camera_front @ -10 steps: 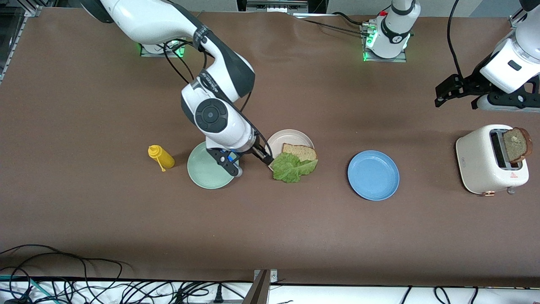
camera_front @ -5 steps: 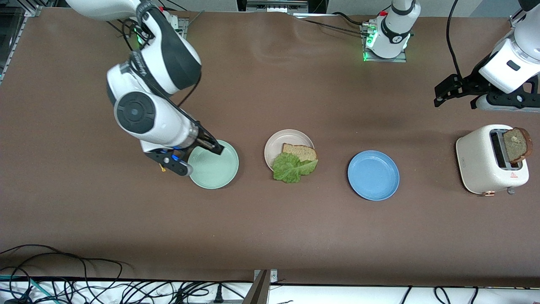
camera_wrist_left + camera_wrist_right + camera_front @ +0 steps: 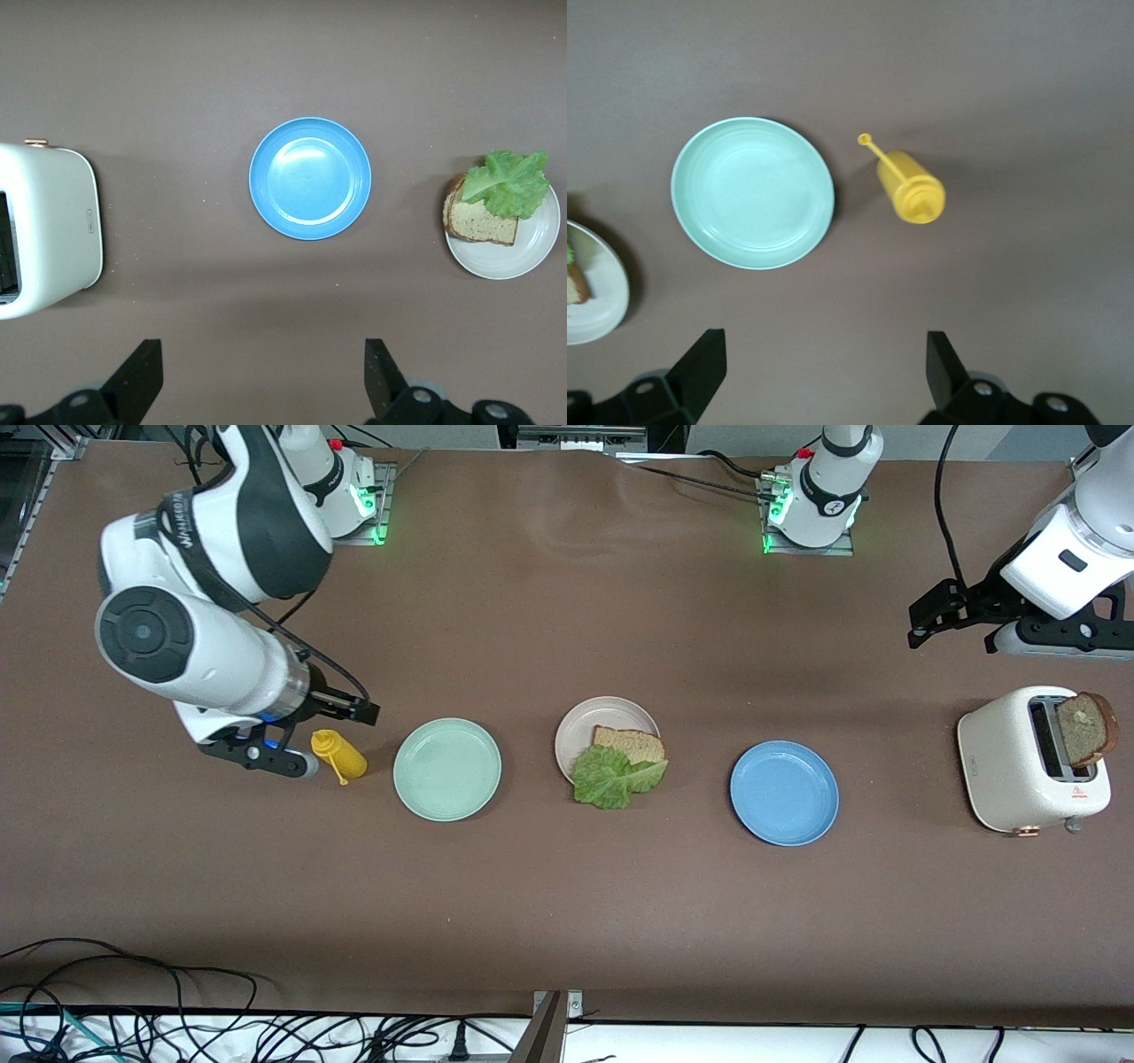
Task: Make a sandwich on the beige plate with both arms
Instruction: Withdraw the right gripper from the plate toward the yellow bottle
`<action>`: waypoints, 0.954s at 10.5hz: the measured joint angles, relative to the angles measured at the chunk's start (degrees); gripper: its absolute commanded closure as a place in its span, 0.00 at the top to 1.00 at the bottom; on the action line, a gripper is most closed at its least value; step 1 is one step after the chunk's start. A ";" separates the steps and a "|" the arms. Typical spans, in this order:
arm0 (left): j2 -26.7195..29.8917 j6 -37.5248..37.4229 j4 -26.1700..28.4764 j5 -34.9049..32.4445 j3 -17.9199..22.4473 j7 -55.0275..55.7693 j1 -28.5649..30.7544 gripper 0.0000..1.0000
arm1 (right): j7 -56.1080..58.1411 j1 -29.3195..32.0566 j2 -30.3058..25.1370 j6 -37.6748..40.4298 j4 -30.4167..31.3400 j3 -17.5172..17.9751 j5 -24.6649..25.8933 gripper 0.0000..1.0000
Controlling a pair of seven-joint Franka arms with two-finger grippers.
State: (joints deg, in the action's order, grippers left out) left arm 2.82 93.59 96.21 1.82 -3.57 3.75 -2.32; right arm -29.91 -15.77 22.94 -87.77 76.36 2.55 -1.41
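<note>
The beige plate (image 3: 585,722) sits mid-table, also seen in the left wrist view (image 3: 523,257). The sandwich on it is one brown bread slice (image 3: 631,742) with a ruffled lettuce leaf (image 3: 611,777) lying on it and hanging over the plate's rim nearest the front camera. Another bread slice (image 3: 1085,729) sticks up from the toaster (image 3: 1010,757). My right gripper (image 3: 335,739) hangs open and empty over the yellow bottle (image 3: 338,755). My left gripper (image 3: 957,633) is open and empty, up in the air by the toaster, and the left arm waits.
A mint green plate (image 3: 447,769) lies between the yellow bottle and the beige plate. A blue plate (image 3: 784,793) lies between the beige plate and the toaster. Cables run along the table edge nearest the front camera.
The right arm swung away from the beige plate, passed over the mint green plate and now hangs over the yellow bottle. The lettuce stayed on the bread. The left arm barely moved.
</note>
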 measured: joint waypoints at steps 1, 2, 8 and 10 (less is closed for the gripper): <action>0.00 0.00 -0.04 0.00 -0.05 0.01 -0.02 1.00 | 4.27 0.54 -1.17 -0.53 1.46 -0.64 0.00 1.00; 0.00 0.00 -0.06 0.00 -0.11 0.01 -0.04 1.00 | 9.20 1.25 -2.79 -1.80 3.46 -0.81 0.00 1.00; 0.01 0.00 -0.14 0.00 -0.46 0.01 -0.10 1.00 | 43.74 8.89 -14.51 -16.11 23.20 -1.17 0.00 1.00; 0.01 0.00 -0.15 0.00 -0.50 0.01 -0.11 1.00 | 54.69 10.92 -16.22 -20.64 28.57 -1.49 -0.06 1.00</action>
State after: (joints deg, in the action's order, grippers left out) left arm 2.82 93.59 96.06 1.82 -4.07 3.76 -2.43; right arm 24.77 -4.85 6.72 -108.41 104.94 1.06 -1.47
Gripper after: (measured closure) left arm 0.000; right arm 0.000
